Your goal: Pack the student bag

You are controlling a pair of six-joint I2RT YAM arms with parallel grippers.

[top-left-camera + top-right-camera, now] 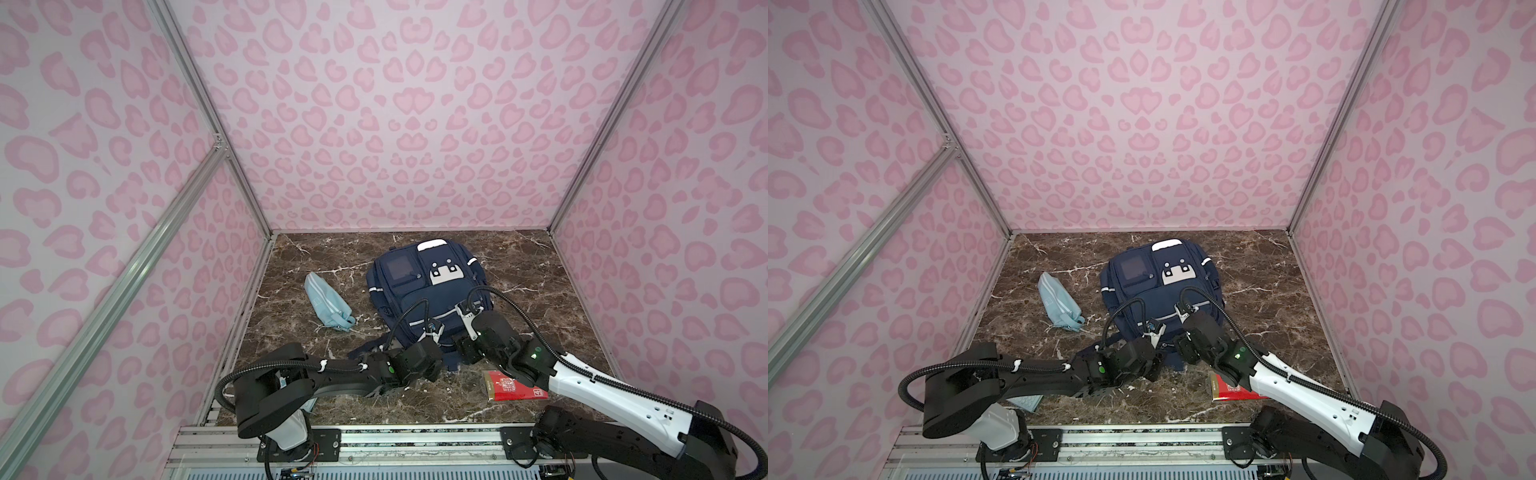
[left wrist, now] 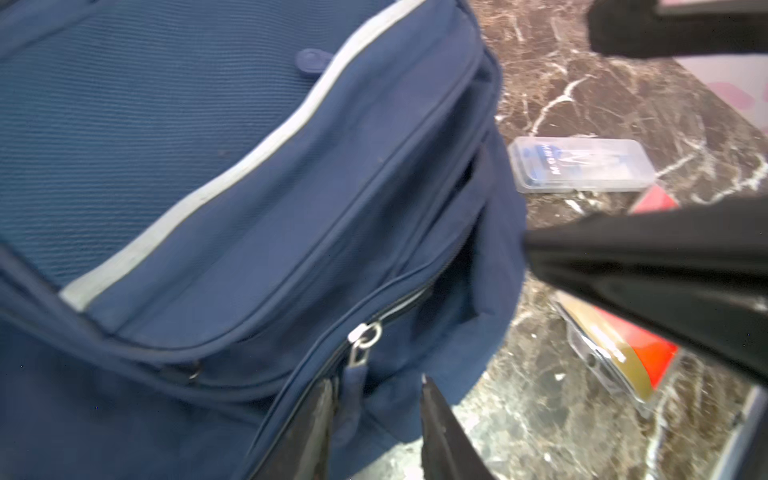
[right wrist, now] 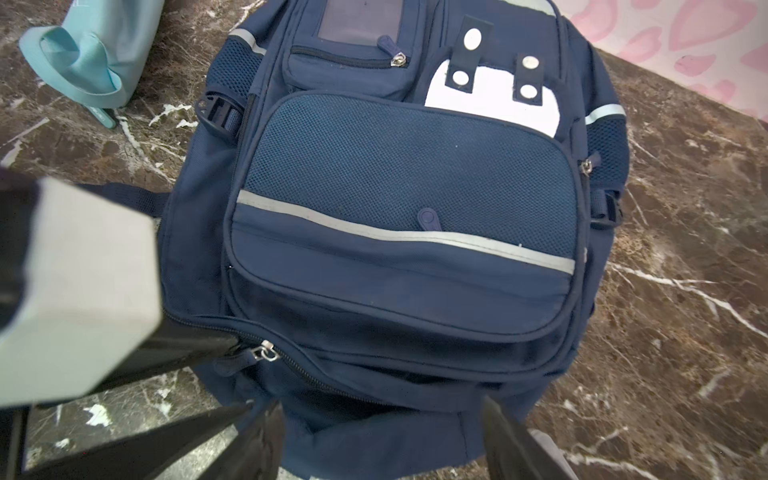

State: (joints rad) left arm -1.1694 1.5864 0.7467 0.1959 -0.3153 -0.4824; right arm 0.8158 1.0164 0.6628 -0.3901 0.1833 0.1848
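Brown marble veined with white makes up the surface (image 1: 540, 291), the floor of a booth whose walls (image 1: 415, 124) carry a pink heart-spot print, framed by aluminium rails (image 1: 197, 91). At the middle of the frame in both top views, the student bag (image 1: 424, 291) (image 1: 1154, 291) lies flat on the marble, front side up, its white patch toward the rear wall. Left of it, apart, lies a light-blue pouch (image 1: 326, 303). A red packet (image 1: 513, 388) sits at lower right, partly under the right arm. Both arms meet at the bag's near end. The left fingers (image 2: 440, 440) stand part-way apart with the zip pull (image 2: 355, 386) between them, a gap showing beside it. The right fingers (image 3: 507, 453) are spread wide over the bag's near edge, gripping nothing. A clear plastic case (image 2: 582, 164) rests on the marble near the bag.
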